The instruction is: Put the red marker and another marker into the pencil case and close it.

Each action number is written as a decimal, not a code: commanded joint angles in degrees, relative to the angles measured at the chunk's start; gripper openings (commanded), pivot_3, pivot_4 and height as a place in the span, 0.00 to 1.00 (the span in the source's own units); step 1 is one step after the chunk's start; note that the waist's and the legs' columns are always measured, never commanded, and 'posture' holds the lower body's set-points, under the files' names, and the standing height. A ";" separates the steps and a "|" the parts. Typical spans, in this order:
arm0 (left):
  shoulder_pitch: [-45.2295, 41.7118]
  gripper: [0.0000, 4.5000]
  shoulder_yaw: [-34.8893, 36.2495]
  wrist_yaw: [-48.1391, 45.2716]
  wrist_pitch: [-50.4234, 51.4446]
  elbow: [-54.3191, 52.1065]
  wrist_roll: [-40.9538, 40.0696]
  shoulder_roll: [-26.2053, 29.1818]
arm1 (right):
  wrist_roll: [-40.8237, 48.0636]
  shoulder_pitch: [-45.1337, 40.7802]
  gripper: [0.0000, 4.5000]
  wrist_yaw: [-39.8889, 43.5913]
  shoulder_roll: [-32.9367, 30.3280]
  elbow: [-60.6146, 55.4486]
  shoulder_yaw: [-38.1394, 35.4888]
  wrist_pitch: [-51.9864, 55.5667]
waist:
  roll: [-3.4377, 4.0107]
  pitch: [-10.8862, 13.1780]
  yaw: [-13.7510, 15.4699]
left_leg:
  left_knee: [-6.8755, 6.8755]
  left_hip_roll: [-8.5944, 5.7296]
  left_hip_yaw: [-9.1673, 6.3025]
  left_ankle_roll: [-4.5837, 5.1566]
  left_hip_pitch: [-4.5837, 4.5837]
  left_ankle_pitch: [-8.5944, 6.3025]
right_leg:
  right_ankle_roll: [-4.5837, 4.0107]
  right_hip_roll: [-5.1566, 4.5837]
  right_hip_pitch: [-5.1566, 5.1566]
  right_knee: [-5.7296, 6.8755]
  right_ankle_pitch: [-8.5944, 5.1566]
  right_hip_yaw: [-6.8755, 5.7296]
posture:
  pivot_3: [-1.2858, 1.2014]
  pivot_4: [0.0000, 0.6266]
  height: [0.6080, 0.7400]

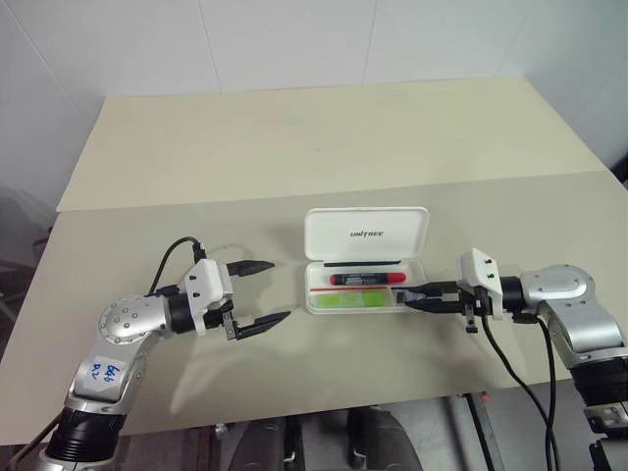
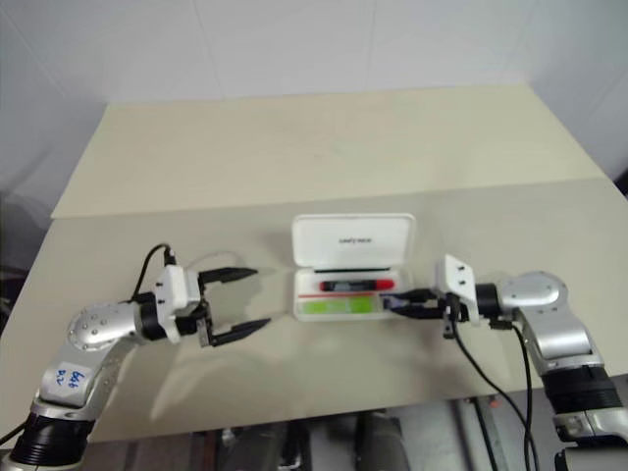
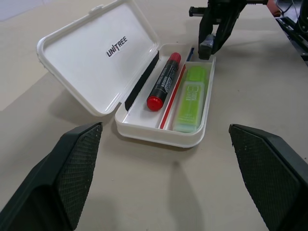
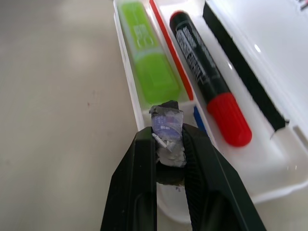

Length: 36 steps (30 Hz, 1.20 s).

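Note:
The white pencil case (image 1: 334, 231) lies open at mid-table, its lid with black UNITREE lettering tilted back. The red marker (image 1: 368, 279), black-barrelled with a red cap, lies in the rear compartment. The lime-green marker (image 1: 358, 299) lies in the front one, beside a thin red line. My right gripper (image 1: 405, 296) is shut, pointing left, with its tips at the case's right end over the rim. A small grey scrap sits between its tips (image 4: 168, 139). My left gripper (image 1: 280, 290) stands open a short way left of the case, empty.
The beige table (image 1: 294, 147) is made of two boards meeting at a seam (image 1: 196, 201) behind the case. A white wall rises at the back. Black cables (image 1: 510, 363) trail from both wrists. The table's front edge runs close below both arms.

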 commanded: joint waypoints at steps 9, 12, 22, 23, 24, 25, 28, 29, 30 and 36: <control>-2.25 1.00 0.72 -0.10 0.37 -1.15 -0.96 0.51 | -1.90 -2.17 0.47 -1.47 1.87 2.31 -0.60 -4.98 | 0.00 0.00 -0.03 | 0.00 0.00 0.00 -0.02 0.01 0.01 | 0.00 0.00 0.00 0.02 0.00 -0.01 | 0.52 0.24 1.00; -2.68 1.00 0.68 -0.26 0.28 -0.85 -0.89 0.54 | -1.46 -2.07 0.70 -1.71 2.01 1.18 -0.78 -4.66 | 0.00 0.00 -0.03 | 0.00 0.00 0.00 -0.02 0.01 0.01 | 0.00 0.00 0.00 0.02 0.00 -0.02 | 0.52 0.24 1.00; -4.23 1.00 1.13 -1.38 -0.18 1.06 -0.75 0.93 | 4.09 -0.37 0.99 -2.95 1.22 -7.92 -3.95 2.55 | 0.00 0.00 0.01 | 0.00 0.00 0.00 -0.02 0.01 0.01 | 0.00 0.00 0.00 0.04 0.00 -0.01 | 0.52 0.24 1.00; -4.56 1.00 1.27 -1.57 -0.47 1.64 -0.65 1.01 | 4.92 0.12 0.99 -3.22 0.84 -9.30 -4.75 3.61 | 0.00 0.00 0.02 | 0.01 0.00 0.00 -0.02 0.01 0.01 | 0.00 0.00 0.00 0.04 0.00 -0.01 | 0.52 0.24 1.00; -4.86 1.00 1.36 -1.60 -0.64 2.02 -0.57 1.05 | 5.68 0.69 0.99 -3.48 0.38 -10.54 -5.73 4.39 | 0.00 0.00 0.11 | 0.01 0.00 0.00 -0.02 0.01 0.01 | 0.00 0.00 0.00 0.04 0.00 0.00 | 0.52 0.24 1.00; -5.18 1.00 1.46 -1.73 -1.01 2.65 -0.45 1.16 | 6.20 1.18 0.99 -3.77 -0.04 -11.60 -6.55 4.99 | 0.00 0.00 0.16 | 0.01 0.00 -0.01 -0.02 0.01 0.01 | 0.00 0.00 0.00 0.04 0.00 -0.01 | 0.52 0.24 1.00; -6.31 1.00 1.64 -2.45 -2.00 4.47 -0.60 1.49 | 7.64 2.91 0.99 -4.46 -1.57 -14.38 -9.30 6.38 | 0.00 0.00 0.20 | 0.00 0.00 -0.02 0.00 0.00 0.00 | 0.00 -0.02 0.00 0.01 0.00 -0.02 | 0.52 0.24 1.00; -6.72 1.00 1.72 -2.81 -2.27 5.06 -0.87 1.54 | 8.07 3.58 0.99 -4.61 -2.17 -15.14 -10.42 6.66 | 0.00 0.00 0.22 | 0.00 0.00 -0.01 0.00 0.00 -0.01 | 0.00 -0.02 0.00 0.00 0.00 -0.01 | 0.52 0.24 1.00; -7.16 1.00 1.84 -3.20 -2.67 5.80 -1.12 1.52 | 8.47 4.12 0.99 -4.88 -2.65 -15.77 -11.41 7.05 | 0.00 0.00 0.24 | -0.01 0.00 -0.01 0.00 0.00 -0.01 | 0.00 -0.02 0.00 -0.01 0.00 -0.01 | 0.52 0.24 1.00; -9.98 0.65 1.79 -4.89 -4.35 10.09 -1.76 0.60 | 9.32 6.07 1.00 -6.30 -4.16 -17.41 -15.15 8.17 | 0.00 0.00 0.11 | -0.01 0.00 0.01 0.00 0.00 -0.02 | 0.00 -0.02 0.00 -0.01 0.00 -0.02 | 0.52 0.24 1.00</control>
